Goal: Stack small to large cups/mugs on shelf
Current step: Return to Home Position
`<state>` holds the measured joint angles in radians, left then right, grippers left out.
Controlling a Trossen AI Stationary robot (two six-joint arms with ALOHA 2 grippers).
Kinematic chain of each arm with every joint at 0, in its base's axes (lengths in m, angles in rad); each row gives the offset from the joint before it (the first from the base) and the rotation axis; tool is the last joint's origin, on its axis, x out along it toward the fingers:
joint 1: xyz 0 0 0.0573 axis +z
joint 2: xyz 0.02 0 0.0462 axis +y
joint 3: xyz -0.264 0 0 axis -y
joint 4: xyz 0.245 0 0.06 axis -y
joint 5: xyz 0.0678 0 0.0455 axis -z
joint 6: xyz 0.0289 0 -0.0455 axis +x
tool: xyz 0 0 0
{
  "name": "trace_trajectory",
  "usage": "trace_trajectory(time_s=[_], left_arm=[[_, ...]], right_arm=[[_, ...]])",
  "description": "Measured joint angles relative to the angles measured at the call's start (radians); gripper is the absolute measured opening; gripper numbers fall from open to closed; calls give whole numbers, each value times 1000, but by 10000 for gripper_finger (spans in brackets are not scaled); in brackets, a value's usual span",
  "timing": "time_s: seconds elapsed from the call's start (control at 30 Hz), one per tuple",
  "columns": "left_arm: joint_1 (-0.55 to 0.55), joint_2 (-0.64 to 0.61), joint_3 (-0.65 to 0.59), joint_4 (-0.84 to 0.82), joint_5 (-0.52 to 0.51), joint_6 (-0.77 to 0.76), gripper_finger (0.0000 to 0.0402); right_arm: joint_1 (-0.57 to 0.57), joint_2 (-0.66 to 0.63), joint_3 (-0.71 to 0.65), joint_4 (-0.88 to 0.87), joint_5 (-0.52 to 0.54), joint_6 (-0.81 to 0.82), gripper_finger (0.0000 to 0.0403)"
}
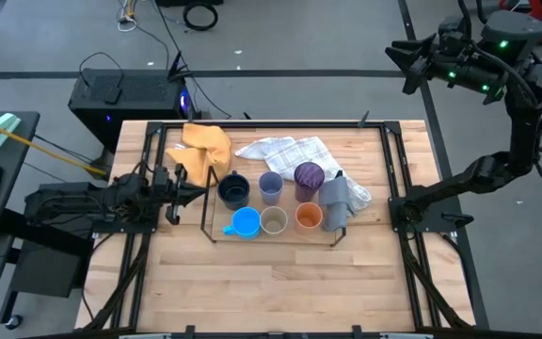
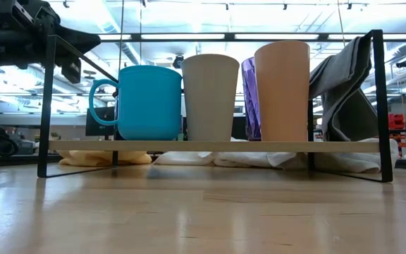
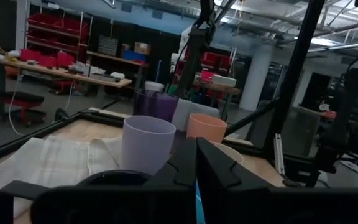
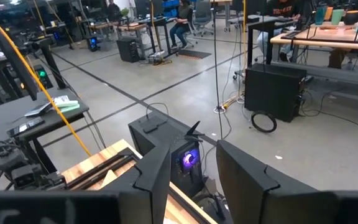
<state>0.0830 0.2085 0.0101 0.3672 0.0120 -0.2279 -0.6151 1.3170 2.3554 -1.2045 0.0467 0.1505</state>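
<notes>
Bright ceiling lights (image 2: pixel 266 36) shine behind the cups (image 2: pixel 210 95), glare streaking the table (image 2: pixel 203 212).

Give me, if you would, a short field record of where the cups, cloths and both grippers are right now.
shelf: black rod rack, mid-table
front row, left to right: bright blue mug, tan cup, orange cup
back row, left to right: dark navy cup, lavender cup, purple cup
grey cloth: draped over the shelf's right end
yellow cloth, checked cloth: on the table behind the shelf
left gripper: shut, raised beside the shelf's left end
right gripper: open, raised beyond the table's far right corner
</notes>
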Motion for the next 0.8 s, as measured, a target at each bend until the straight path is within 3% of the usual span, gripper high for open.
trace_trajectory(time_s=[0.23,0.6,0.8], left_arm=[[0,0,0,-35,0,13,37],[0,1,0,-95,3,29,7],[0,1,0,-95,2,30,26]], right_arm=[[0,-9,0,-7,0,-12,137],[0,-27,0,-10,0,-15,137],[0,-33,0,-25,-15,-27,137]])
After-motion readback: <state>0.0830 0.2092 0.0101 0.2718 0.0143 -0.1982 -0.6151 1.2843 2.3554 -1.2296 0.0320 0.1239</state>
